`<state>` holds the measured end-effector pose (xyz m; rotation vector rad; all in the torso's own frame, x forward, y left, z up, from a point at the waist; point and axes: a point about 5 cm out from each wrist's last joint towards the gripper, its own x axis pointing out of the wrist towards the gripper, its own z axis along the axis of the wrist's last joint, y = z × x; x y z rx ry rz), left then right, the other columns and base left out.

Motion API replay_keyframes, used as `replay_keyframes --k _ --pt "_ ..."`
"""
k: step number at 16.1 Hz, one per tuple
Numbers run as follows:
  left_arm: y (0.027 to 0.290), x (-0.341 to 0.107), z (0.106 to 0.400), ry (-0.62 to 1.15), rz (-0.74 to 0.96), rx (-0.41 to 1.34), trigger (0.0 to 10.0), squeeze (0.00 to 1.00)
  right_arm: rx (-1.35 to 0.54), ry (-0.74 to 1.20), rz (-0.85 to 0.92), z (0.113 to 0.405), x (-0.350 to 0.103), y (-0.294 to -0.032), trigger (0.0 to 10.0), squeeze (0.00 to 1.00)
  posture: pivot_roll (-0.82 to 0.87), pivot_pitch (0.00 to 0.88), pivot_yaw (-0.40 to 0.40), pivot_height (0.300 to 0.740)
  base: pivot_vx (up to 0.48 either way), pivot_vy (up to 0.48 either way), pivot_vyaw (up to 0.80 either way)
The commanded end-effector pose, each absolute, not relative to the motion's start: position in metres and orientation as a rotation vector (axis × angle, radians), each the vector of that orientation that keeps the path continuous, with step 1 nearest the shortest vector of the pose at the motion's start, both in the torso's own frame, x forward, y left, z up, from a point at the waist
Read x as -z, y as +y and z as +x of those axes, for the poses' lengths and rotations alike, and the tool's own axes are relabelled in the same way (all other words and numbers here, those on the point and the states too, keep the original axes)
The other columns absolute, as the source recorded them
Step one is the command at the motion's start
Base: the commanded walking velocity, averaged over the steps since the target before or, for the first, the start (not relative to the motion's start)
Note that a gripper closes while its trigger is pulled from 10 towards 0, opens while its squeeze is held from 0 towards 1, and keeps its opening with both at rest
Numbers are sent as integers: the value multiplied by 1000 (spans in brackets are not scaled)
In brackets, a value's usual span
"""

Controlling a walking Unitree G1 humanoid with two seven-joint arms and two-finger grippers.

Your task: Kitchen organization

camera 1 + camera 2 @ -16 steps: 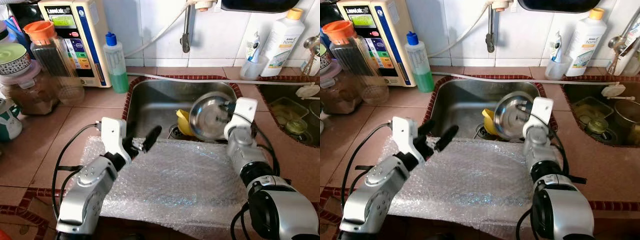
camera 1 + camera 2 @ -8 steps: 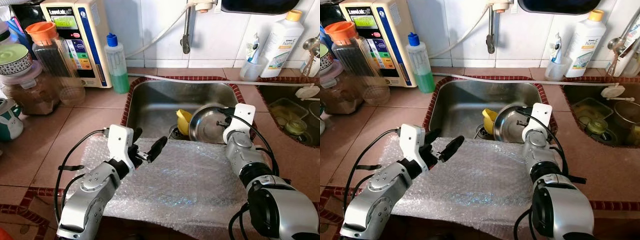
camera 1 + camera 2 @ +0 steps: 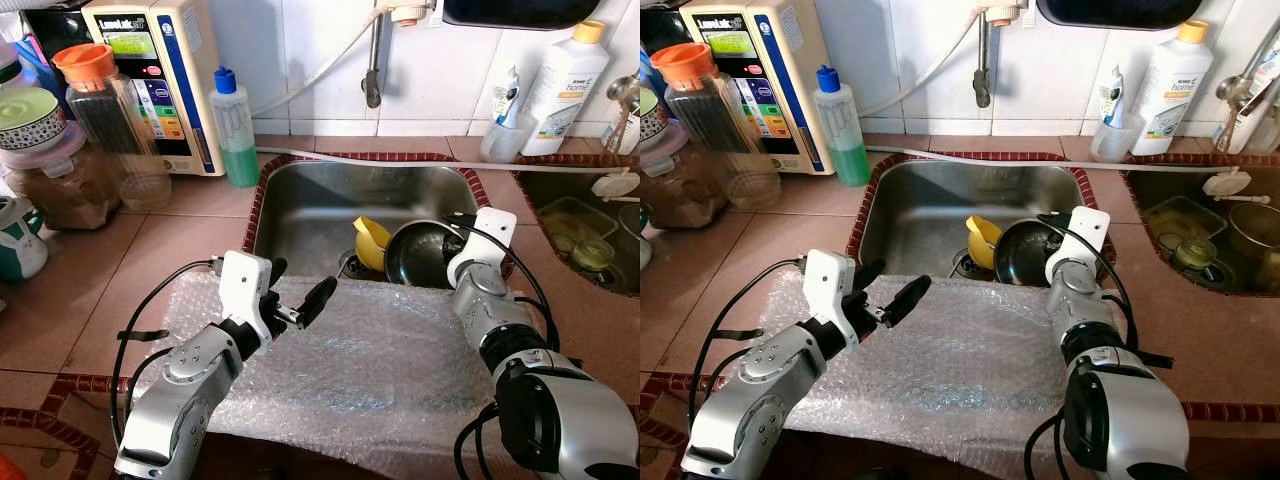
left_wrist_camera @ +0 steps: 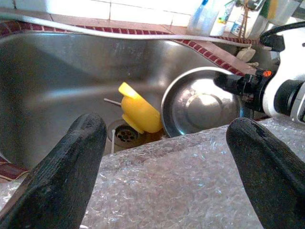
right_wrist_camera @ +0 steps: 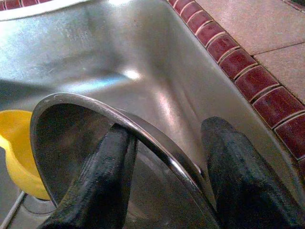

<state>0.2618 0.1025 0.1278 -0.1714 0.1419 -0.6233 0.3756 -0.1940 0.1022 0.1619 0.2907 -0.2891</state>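
Steel bowl (image 3: 420, 255) in sink (image 3: 300, 205) beside yellow cup (image 3: 371, 241), right fingers (image 5: 95, 191) straddling its rim, left fingers (image 4: 71, 162) spread

Steel bowl (image 3: 418, 255) shiny silver; cup (image 3: 371, 243) at its 9 o'clock yellow. Sink (image 3: 320, 205) grey steel, rim dark red. Bubble wrap (image 3: 350, 370) clear, dimpled.

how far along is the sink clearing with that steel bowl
Early. Nothing rests on the bubble wrap yet. In hand: the right claw straddles the steel bowl rim inside the sink, one finger inside, one outside. The left claw hovers open over the wrap. Left: lifting the bowl out, plus the yellow cup beside the drain.
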Motion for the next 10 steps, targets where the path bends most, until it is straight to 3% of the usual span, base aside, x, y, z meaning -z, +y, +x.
replay_keyframes --k 1,10 --pt "102 -132 262 134 -150 629 10000 1000 296 355 200 369 -88 -193 10000 1000 191 46 72 740 0 0 0" --pt "100 -140 269 100 -145 634 10000 1000 93 299 183 374 -94 -169 10000 1000 176 40 72 740 0 0 0"
